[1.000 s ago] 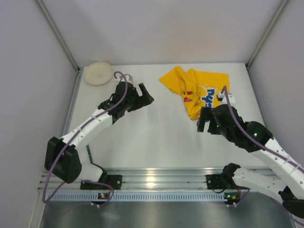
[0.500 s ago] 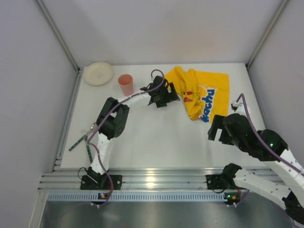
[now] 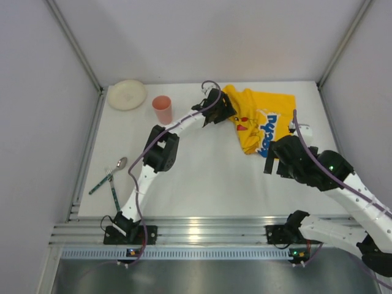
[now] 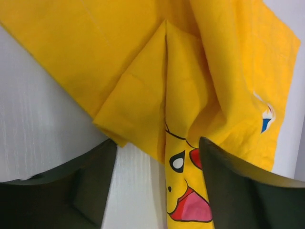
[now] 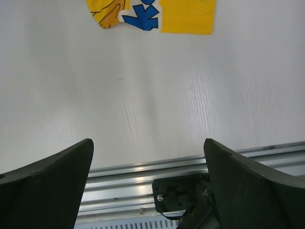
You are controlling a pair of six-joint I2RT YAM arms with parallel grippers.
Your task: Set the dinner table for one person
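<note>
The dinner table [image 3: 202, 177] is the white tabletop. A crumpled yellow Pikachu-print cloth [image 3: 263, 119] lies at its back right. My left gripper [image 3: 219, 112] is stretched out to the cloth's left edge. In the left wrist view the left gripper [image 4: 157, 191] is open, its jaws either side of a folded edge of the cloth [image 4: 157, 95]. My right gripper [image 3: 271, 160] is open and empty just in front of the cloth. In the right wrist view the right gripper [image 5: 147, 181] hangs over bare table, with the cloth [image 5: 157, 12] at the top edge.
A cream plate [image 3: 127, 94] sits at the back left corner, and a pink cup [image 3: 162, 109] stands right of it. A spoon [image 3: 120, 164] and a fork [image 3: 112, 184] lie near the left edge. A metal rail [image 3: 196, 229] runs along the near edge.
My left arm has swung right from beside the plate to the cloth's left edge, uncovering the cup, spoon and fork. My right gripper drew back off the cloth.
</note>
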